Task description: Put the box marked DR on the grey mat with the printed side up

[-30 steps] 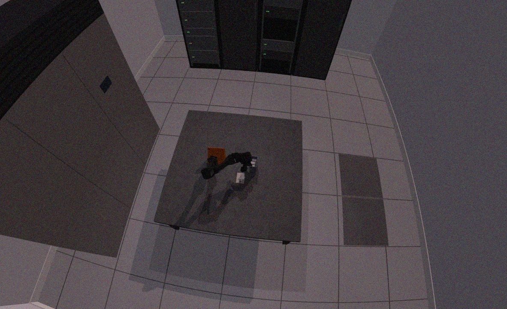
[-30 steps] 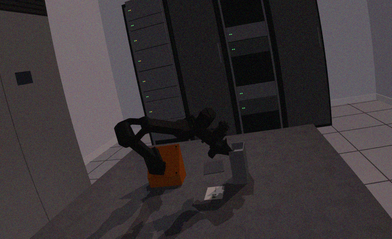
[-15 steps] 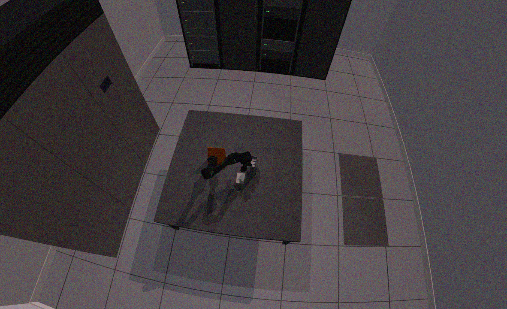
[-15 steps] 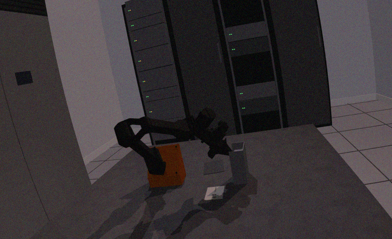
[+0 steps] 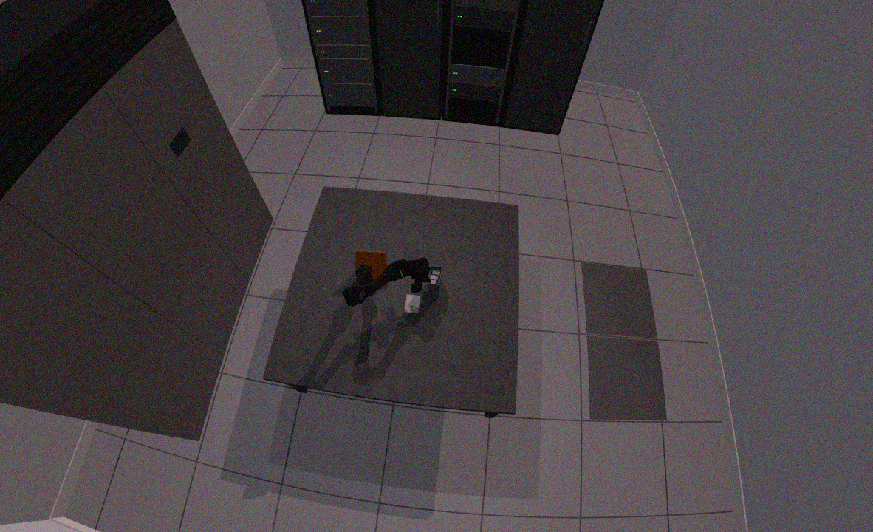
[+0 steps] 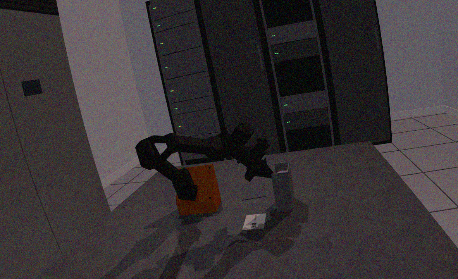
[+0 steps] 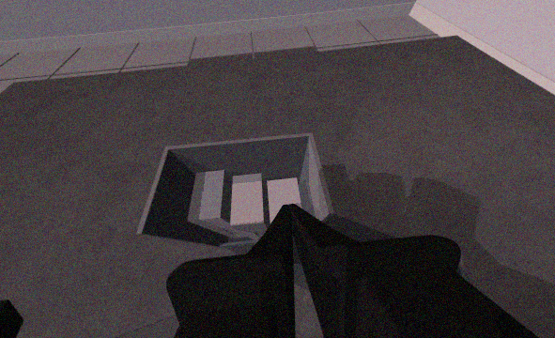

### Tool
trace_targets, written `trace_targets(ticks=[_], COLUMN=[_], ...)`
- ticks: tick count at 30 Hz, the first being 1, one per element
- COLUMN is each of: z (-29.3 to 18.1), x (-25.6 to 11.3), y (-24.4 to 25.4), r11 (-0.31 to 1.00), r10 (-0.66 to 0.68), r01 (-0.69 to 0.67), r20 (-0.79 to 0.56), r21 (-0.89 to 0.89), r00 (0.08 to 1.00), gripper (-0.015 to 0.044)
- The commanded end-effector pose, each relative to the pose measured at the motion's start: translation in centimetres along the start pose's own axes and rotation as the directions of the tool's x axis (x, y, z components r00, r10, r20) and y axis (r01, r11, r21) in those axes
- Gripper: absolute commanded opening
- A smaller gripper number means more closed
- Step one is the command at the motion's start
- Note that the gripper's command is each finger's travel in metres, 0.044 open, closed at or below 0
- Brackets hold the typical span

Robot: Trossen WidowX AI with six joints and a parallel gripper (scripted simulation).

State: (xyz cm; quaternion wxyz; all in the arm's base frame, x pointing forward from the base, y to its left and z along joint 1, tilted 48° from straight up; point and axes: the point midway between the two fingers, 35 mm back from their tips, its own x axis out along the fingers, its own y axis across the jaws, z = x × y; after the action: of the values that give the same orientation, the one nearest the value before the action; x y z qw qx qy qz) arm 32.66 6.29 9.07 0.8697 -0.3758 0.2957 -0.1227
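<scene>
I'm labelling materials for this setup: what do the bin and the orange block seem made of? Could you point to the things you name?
Bin (image 5: 440,276) (image 6: 283,190) (image 7: 239,141): probably matte grey plastic, judging by thin, plain walls without glints. Orange block (image 5: 371,258) (image 6: 206,185): perhaps painted metal or plastic; its flat faces look evenly coloured.
</scene>
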Motion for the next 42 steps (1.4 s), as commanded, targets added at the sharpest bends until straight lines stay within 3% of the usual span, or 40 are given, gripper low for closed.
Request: trace_targets(ticks=[1,42], z=[-0.6,-2.3], x=[-0.2,-1.2], y=[-0.1,0.0], r11=[1.000,1.000], r10=[-0.004,-0.004], r01=[0.004,0.004], r20=[-0.008,-0.008], r21=[-0.001,-0.002], r00=[1.000,1.000], gripper=[0.0000,0.0000])
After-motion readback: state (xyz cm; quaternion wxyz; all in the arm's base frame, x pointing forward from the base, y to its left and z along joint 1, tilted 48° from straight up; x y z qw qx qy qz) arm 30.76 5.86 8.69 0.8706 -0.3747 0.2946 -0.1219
